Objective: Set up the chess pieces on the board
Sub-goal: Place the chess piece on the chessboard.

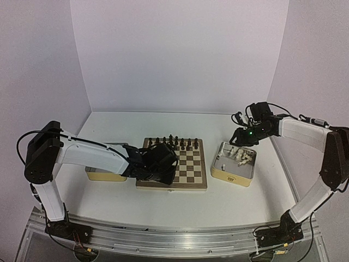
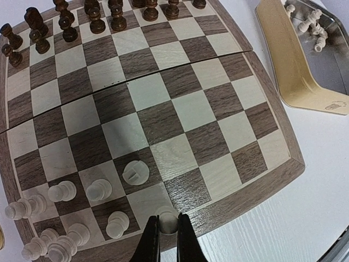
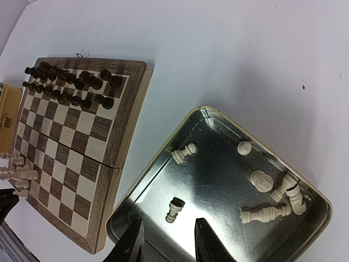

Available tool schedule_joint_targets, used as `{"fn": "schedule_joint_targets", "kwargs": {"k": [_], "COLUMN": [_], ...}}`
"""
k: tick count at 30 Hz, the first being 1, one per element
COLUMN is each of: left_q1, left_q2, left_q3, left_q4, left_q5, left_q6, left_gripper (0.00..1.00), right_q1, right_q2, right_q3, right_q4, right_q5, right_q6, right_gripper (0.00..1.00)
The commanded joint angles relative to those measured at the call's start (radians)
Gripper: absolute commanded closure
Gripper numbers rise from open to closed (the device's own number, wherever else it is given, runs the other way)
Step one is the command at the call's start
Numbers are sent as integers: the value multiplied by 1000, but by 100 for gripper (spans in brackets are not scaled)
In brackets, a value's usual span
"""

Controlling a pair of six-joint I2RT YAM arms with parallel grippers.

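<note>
Your left fingers [image 2: 151, 240] are clamped on a cream piece [image 2: 167, 219] at the board [image 2: 289, 164] edge opposite the dark pieces [image 2: 65, 24], beside other cream pieces [image 2: 98, 189] standing there. Your right fingers [image 3: 133, 243] stand apart, empty, over the tin [image 3: 218, 180], where more cream pieces [image 3: 267, 213] lie.

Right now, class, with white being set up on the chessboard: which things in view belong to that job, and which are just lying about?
In the job: chessboard; white pieces on its near rows; loose white pieces in the right tin; left end effector, shut on one white piece; right end effector, open above that tin.
Lying about: dark pieces on the far rows; left tin.
</note>
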Motion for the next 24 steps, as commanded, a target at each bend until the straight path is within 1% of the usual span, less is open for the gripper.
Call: {"fn": "schedule_joint_targets", "kwargs": {"k": [1,24], "left_q1": [-5,-5], "left_q2": [22,62], "left_q3": [1,3], "left_q4": [38,30], "left_q5": [-31,-42], "left_q6": [5,1], "left_gripper": [100,100], "right_q1": [-4,-4], "right_q2": [4,15], "right_q3": [38,47], "right_q4": [-14,-21], "right_q5": [-17,-15], "right_q6": [-12,-17], "right_gripper": [69,69]}}
